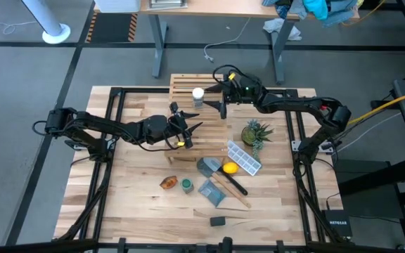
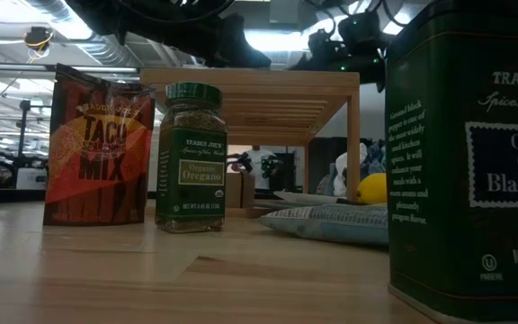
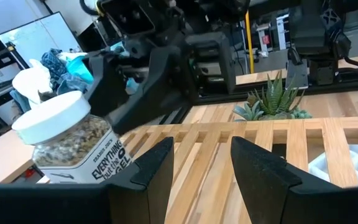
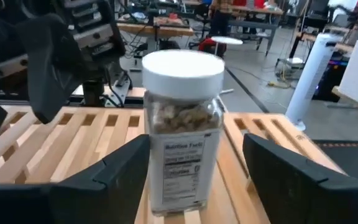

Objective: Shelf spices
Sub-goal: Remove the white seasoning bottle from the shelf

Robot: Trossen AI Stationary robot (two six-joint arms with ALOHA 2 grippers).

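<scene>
The shelf (image 1: 188, 83), a light-wood slatted rack, stands at the table's far middle. On its slats a white-capped bottle (image 4: 182, 130) stands upright. My right gripper (image 4: 196, 146) is open and level, one finger on each side of the bottle; it comes in from the table's right (image 1: 214, 98). My left gripper (image 3: 204, 171) hovers part open over the shelf's middle, holding nothing, with the bottle (image 3: 67, 143) to one side. An orange packet (image 1: 168, 183), a green-lidded jar (image 1: 186, 185) and a small black box (image 1: 218, 221) rest on the near half of the table. My right gripper: a clear gap shows between one finger (image 4: 278, 168) and the bottle's side. The other finger (image 4: 120, 171) lies right against the bottle's outline, and I cannot tell whether it touches. The bottle stands upright with its base on the slats.
A small green plant (image 1: 256, 131), a white tray (image 1: 245, 158), a yellow round object (image 1: 229, 168) and grey packets (image 1: 211, 191) lie right of the table's middle. In the low view the packet (image 2: 97, 148), jar (image 2: 190, 157) and dark tin (image 2: 466, 153) stand before the shelf (image 2: 259, 90).
</scene>
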